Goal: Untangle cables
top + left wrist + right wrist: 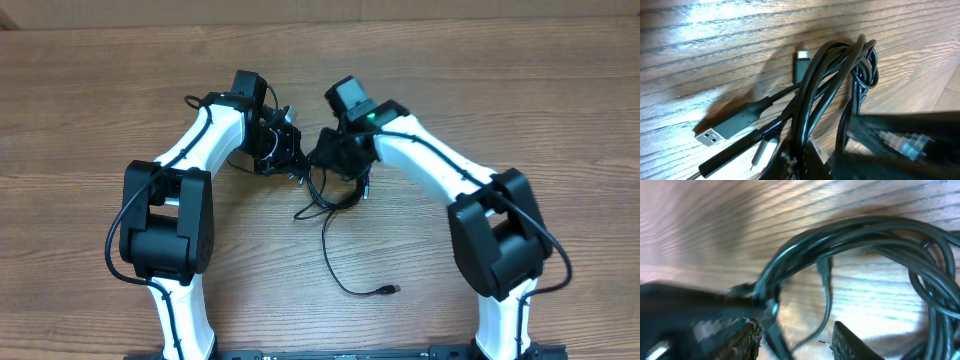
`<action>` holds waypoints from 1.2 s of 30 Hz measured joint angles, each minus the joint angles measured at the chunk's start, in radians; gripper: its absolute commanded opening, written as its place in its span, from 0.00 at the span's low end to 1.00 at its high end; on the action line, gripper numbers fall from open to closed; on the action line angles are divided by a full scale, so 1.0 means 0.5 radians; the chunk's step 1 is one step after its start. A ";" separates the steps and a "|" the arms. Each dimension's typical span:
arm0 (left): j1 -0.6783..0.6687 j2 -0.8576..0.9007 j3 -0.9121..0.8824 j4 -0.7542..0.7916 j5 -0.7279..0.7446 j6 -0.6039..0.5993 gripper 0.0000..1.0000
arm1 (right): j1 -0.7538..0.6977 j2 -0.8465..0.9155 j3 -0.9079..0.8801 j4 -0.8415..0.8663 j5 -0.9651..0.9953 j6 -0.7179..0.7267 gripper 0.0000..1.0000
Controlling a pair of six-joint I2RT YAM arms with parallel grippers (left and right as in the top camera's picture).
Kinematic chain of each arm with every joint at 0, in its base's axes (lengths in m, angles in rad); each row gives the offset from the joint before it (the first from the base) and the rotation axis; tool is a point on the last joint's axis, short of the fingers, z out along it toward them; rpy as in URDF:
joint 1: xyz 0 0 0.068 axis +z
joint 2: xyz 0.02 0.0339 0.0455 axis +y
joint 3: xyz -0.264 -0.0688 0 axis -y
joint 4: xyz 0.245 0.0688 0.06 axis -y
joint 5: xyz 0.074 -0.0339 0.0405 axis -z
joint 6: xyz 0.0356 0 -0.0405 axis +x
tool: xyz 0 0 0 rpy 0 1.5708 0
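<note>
In the middle of the tabletop (pixel 500 90), between our two arms, the cables (pixel 332 190) are lying in a loose black bundle of loops. Our left tool (pixel 288 150) and our right tool (pixel 328 152) are meeting at the far side of this bundle, very near to each other. From the bundle one single strand is running toward the near edge. It is making a curve and ending in a small plug (pixel 388 289), which is lying well apart from the rest.

In the left wrist view we are holding our left tool shut on several strands. They are coming together and going down into the tool at the bottom edge of the picture. Beside them a grey flat plug (pixel 710 136) is lying on the wood, with its metal end pointing to the lower left. A smaller plug (pixel 801 56) with a bright tip is lying further up, partly hidden behind the strands. A thin silver tip (pixel 762 152) is showing close to the tool. On the right a dark blurred shape (pixel 900 135) is covering part of the view, and we cannot tell what it is.

The right wrist view is blurred. The fingers (pixel 847 340) of our right tool are standing apart there, so this tool is open. One thin strand is passing through the gap between them and nothing is pinching it. Above the fingers, thick loops of the cables are arching across the wood and touching one another.
</note>
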 measured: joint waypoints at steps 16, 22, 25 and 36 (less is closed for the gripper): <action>0.000 0.000 0.000 -0.013 0.032 -0.270 0.04 | -0.051 -0.126 0.022 -0.783 -0.831 -0.771 0.56; 0.000 0.000 0.000 -0.013 0.033 -0.302 0.04 | 0.152 -0.128 -0.101 -0.551 -0.745 -0.581 0.57; 0.000 0.000 0.000 -0.013 0.033 -0.304 0.04 | 0.254 -0.130 -0.179 -0.410 -0.585 -0.359 0.58; 0.000 0.000 0.000 -0.012 0.049 -0.311 0.04 | 0.532 -0.133 -0.451 0.250 0.341 0.417 0.57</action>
